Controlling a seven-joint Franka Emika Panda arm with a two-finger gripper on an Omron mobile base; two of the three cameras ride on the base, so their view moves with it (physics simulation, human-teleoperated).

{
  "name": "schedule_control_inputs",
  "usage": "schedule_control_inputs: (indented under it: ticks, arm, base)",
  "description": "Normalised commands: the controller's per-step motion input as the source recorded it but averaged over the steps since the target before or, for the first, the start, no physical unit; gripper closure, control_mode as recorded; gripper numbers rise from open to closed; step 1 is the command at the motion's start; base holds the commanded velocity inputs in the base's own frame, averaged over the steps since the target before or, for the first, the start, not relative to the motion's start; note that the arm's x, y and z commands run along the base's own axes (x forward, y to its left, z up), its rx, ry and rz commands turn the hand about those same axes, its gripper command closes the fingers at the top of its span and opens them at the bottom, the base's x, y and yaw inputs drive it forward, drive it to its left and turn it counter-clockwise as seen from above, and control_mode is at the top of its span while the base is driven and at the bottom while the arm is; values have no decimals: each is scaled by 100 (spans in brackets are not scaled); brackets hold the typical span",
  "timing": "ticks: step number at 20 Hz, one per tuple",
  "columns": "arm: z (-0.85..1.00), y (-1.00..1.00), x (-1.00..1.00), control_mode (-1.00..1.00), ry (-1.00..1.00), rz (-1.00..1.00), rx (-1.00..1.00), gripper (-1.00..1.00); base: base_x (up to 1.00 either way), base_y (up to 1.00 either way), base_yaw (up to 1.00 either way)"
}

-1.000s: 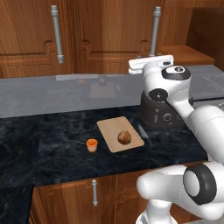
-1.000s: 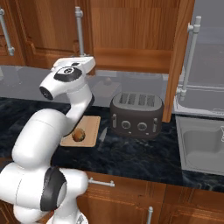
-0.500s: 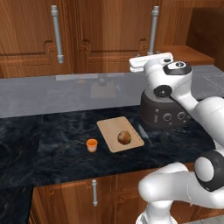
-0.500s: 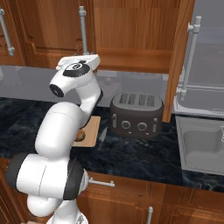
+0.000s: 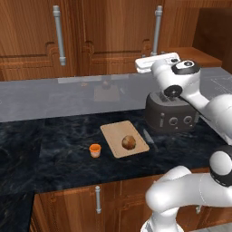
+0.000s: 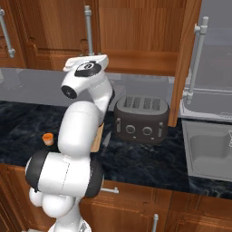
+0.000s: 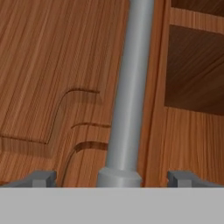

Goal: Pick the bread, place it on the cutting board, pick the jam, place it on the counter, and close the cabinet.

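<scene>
Base views: bread (image 5: 129, 142) on board (image 5: 123, 139), jam (image 5: 94, 150) on counter (image 5: 54, 145). Hand view: released gripper (image 7: 112, 178) straddling cabinet (image 7: 52, 74) handle (image 7: 127, 87).

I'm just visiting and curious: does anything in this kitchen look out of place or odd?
One thing: the cabinet door above the toaster stands open, edge-on over the counter. Otherwise it looks tidy: the bread sits on the cutting board, and the jam stands upright beside it.

light: even, soft, moderately bright | shadows: faint, under the bread (image 5: 128, 142) on the cutting board (image 5: 116, 132) | glare: pale reflections on the grey backsplash (image 5: 54, 97) | sharpness: rendered, slightly soft; hand view blurry up close | edge distortion: not noticeable
</scene>
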Motion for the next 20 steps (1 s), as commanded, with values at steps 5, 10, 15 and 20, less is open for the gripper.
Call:
schedule_control_inputs:
  ticks: [5, 10, 15, 20]
  arm:
    - [0, -11, 20, -100, 0, 6, 0, -100]
    - [0, -5, 20, -100, 0, 5, 0, -100]
    - [0, 0, 16, -100, 0, 1, 0, -100]
    - [0, 0, -2, -100, 0, 2, 0, -100]
  base:
    - [0, 0, 0]
    - [0, 0, 0]
    - [0, 0, 0]
    - [0, 0, 0]
